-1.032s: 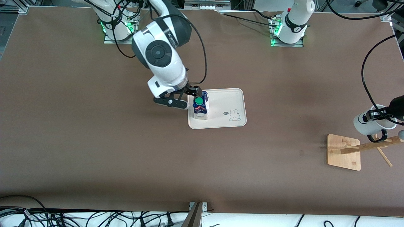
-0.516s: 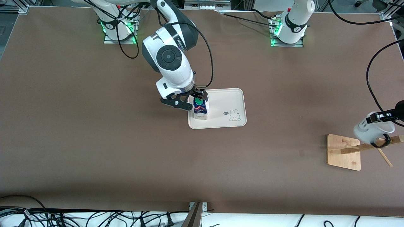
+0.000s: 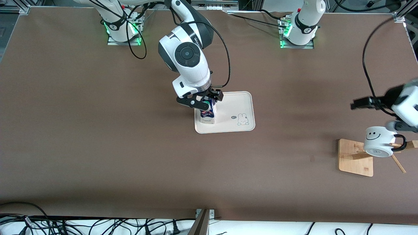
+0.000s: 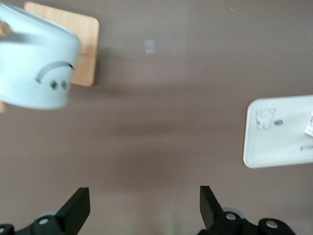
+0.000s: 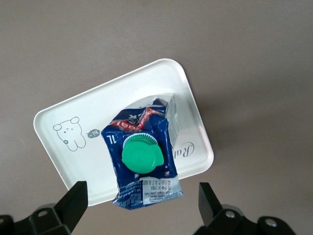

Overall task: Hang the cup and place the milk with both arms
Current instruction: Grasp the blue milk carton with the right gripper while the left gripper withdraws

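The cup (image 3: 378, 142), white with a black smiley, hangs by its black handle on a peg of the wooden rack (image 3: 355, 157). It shows blurred in the left wrist view (image 4: 35, 73). My left gripper (image 3: 372, 114) is open and empty in the air just above the cup, clear of it; it also shows in the left wrist view (image 4: 143, 209). The milk (image 3: 208, 115) stands upright on the white tray (image 3: 235, 104), at the tray's end toward the right arm. My right gripper (image 3: 205, 100) is open above the carton, its jaws wide of the green cap (image 5: 142, 155) and not touching.
The tray has a rabbit drawing (image 3: 242, 119) on its bare part. The rack's wooden base (image 4: 73, 41) sits near the table's edge at the left arm's end. Cables run along the table's edge nearest the front camera.
The left gripper let go of the cup, which now hangs on the rack peg, and drew up and away. The right gripper shifted over the carton's top; the milk stayed put.
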`<state>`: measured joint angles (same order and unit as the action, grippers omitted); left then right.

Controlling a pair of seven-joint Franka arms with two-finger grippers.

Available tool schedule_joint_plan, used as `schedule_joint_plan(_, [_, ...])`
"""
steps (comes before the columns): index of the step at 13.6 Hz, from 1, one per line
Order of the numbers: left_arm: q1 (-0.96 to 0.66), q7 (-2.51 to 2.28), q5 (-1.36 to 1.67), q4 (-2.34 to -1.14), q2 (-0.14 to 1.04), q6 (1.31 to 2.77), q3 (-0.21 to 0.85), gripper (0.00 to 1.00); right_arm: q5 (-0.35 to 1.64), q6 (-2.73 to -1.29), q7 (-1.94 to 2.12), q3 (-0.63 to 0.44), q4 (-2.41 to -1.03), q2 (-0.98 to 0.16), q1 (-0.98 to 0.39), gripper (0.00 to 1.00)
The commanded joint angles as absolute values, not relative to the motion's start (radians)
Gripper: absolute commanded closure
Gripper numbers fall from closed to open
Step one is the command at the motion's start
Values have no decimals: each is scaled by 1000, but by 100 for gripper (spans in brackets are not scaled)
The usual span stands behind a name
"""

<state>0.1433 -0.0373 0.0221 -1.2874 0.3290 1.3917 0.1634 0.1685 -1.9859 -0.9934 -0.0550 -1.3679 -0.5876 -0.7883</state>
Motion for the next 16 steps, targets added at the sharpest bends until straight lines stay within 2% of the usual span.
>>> schedule_joint_plan(1, [115,-113,-3,-1296,299,1348,186,0,176,-1994,-986,-63,-1364,-591,-793,0])
schedule_joint_plan(3, [114,-101,-11,-1316,278,1411,169,0,175,-1994,-988,-64,-1364,-595,-793,0])
schedule_joint_plan(5, [82,-71,-2,-1502,151,1570,138,0,172,-1994,-979,-64,-1364,-597,-789,0])
schedule_joint_plan(7, [-16,-23,2,-1714,2,1730,43,0,172,-1994,-965,-64,-1364,-607,-781,0])
schedule_joint_plan(8, [-24,-26,0,-1761,-53,1768,34,0,170,-1994,-953,-64,-1365,-612,-781,0])
schedule_joint_plan(10, [-34,-17,6,-1795,-123,1775,-20,0,170,-1994,-939,-66,-1365,-620,-779,0])
schedule_joint_plan(16, [-37,-26,2,-1738,-110,1714,-3,0,166,-1996,-937,-66,-1364,-638,-784,0])
